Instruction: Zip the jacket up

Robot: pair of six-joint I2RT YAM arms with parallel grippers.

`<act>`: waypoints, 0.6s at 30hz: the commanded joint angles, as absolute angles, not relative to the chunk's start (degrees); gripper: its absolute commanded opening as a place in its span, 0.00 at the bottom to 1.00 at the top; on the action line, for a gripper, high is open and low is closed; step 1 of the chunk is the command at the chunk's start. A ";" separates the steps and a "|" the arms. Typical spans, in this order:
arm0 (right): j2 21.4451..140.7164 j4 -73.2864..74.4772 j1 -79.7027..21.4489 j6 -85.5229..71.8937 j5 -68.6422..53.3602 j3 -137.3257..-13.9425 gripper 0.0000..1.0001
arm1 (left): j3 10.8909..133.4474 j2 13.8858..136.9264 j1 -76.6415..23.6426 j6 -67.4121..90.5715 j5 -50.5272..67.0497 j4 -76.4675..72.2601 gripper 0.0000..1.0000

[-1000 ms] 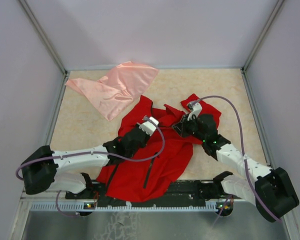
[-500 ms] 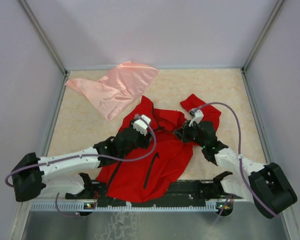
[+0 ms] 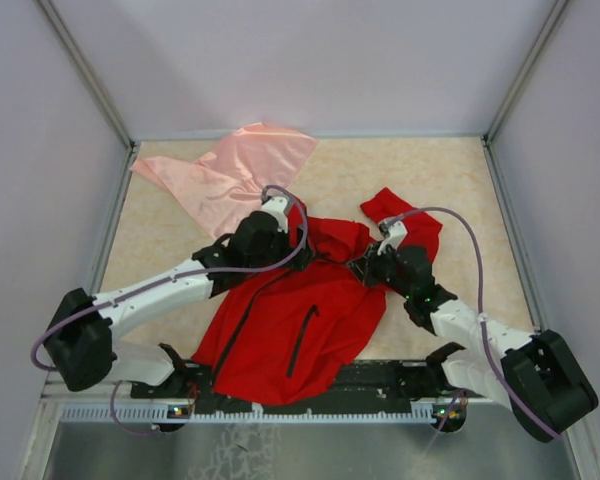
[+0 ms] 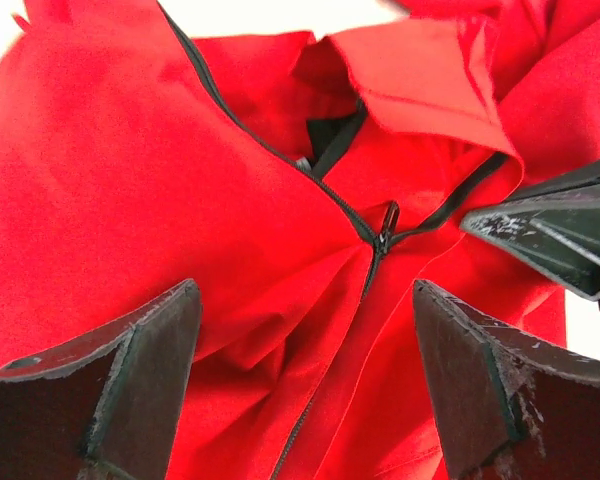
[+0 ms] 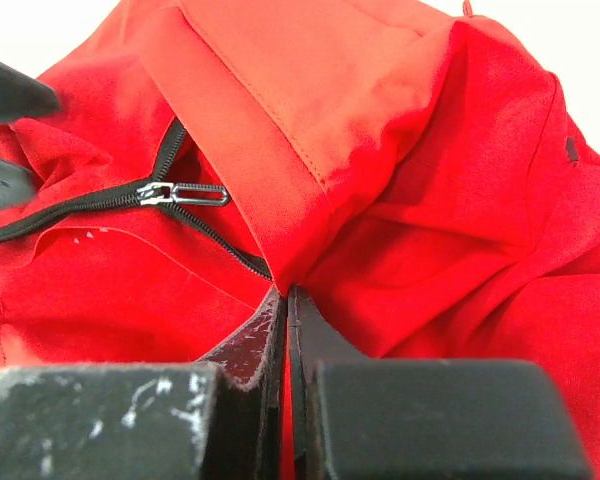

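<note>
The red jacket (image 3: 315,310) lies front-up on the table, collar toward the far side. Its black front zipper is joined below the slider (image 4: 384,238) and splits into two open tracks above it, near the collar. My left gripper (image 3: 292,238) hovers over the jacket's upper left, open, its jaws (image 4: 305,300) wide apart with only cloth beneath them. My right gripper (image 3: 363,263) is shut on a fold of jacket fabric (image 5: 287,295) beside the collar. From the right wrist the slider (image 5: 160,192) and its pull tab (image 5: 202,194) show just left of that fold.
A pale pink shiny cloth (image 3: 235,175) lies at the far left, close to the left arm. Grey walls enclose the table on three sides. The arms' mounting rail (image 3: 310,385) runs along the near edge, under the jacket's hem.
My left gripper has opened and let go. The jacket front now lies flatter and more spread. The right gripper keeps its pinch, shifted slightly.
</note>
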State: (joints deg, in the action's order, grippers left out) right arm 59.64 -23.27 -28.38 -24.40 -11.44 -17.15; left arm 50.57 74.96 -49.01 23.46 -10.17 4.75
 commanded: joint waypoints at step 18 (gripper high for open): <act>56.80 -27.82 -31.23 -23.39 -8.91 -15.79 0.00 | 47.72 82.84 -42.09 28.14 2.44 -7.63 0.27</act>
